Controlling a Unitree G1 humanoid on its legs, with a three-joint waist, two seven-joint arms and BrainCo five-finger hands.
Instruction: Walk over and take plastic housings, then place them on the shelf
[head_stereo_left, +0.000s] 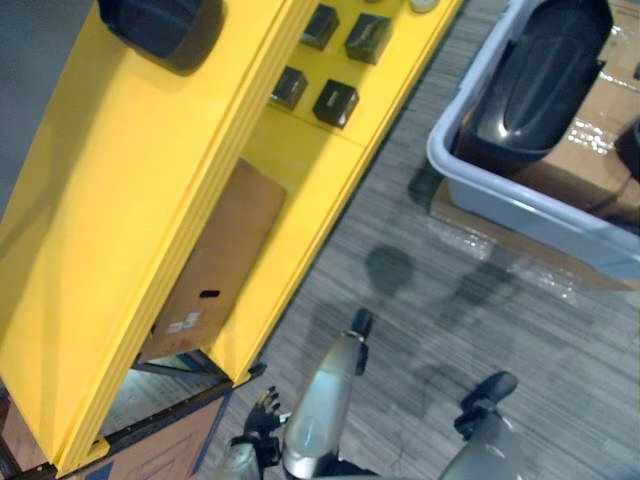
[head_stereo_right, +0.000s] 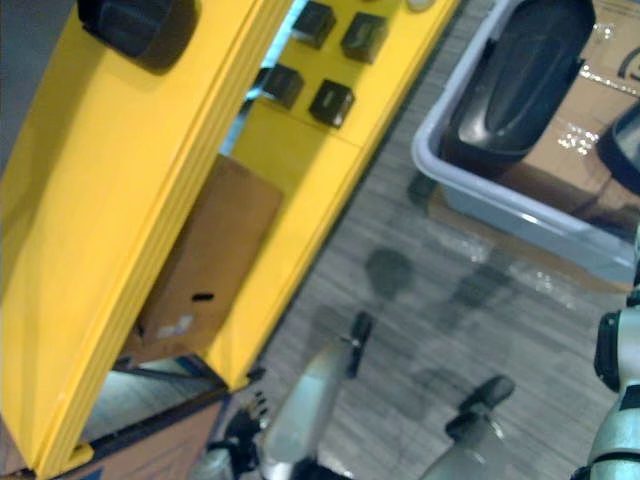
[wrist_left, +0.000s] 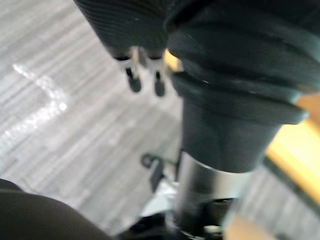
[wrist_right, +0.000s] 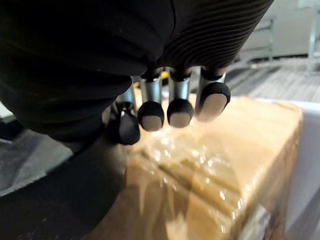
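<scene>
The left hand hangs low near the shelf's near corner. Its fingers point straight down at the grey floor, loose, with nothing in them.

The yellow shelf runs away along the robot's left. A cardboard box stands in its lower bay. Farther along, four small black blocks sit on a yellow level, spaced apart in two pairs. At the far end a dark piece, rounded, rests on the shelf's top face.

Across the open strip of floor, to the right and farther off, stands a grey bin. The housing, a big dark curved shell, lies inside it against the near-left wall, with a film-wrapped carton beside it in the same bin.

The right hand hovers just above that carton. Its fingers are closed with the tips pointing down. A dark curved surface shows close under the thumb side. I cannot tell whether the hand touches it.
</scene>
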